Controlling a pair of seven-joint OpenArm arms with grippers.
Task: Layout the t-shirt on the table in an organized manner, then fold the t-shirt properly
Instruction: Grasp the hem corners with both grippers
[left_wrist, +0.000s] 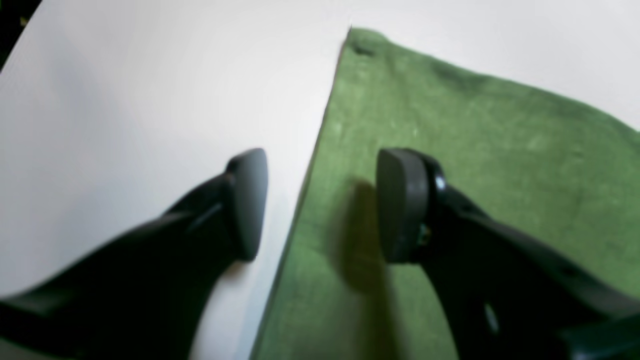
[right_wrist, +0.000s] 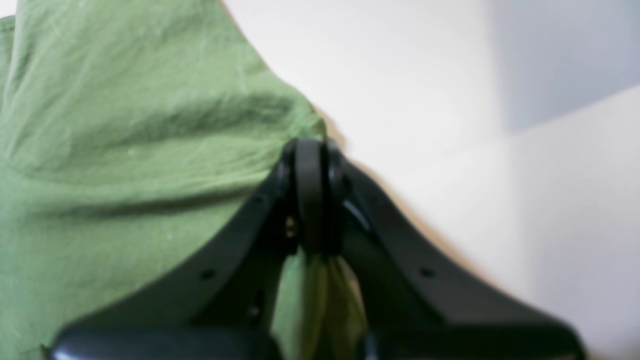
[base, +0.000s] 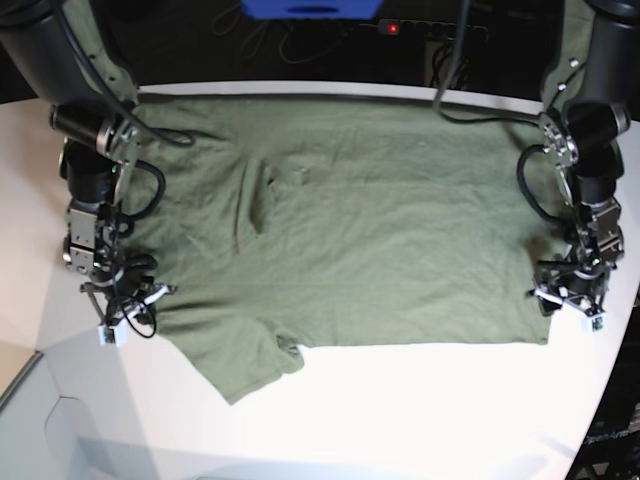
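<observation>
A blue object (base: 314, 8) and a red-lit power strip (base: 432, 30) sit behind.

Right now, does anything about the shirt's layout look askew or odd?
Yes. The t-shirt lies sideways on the table, mostly flat, but wrinkles bunch near its collar, and the near sleeve juts out crumpled.

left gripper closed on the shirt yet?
No: in the left wrist view the left gripper is open, one finger over the table, the other over the t-shirt.
</observation>
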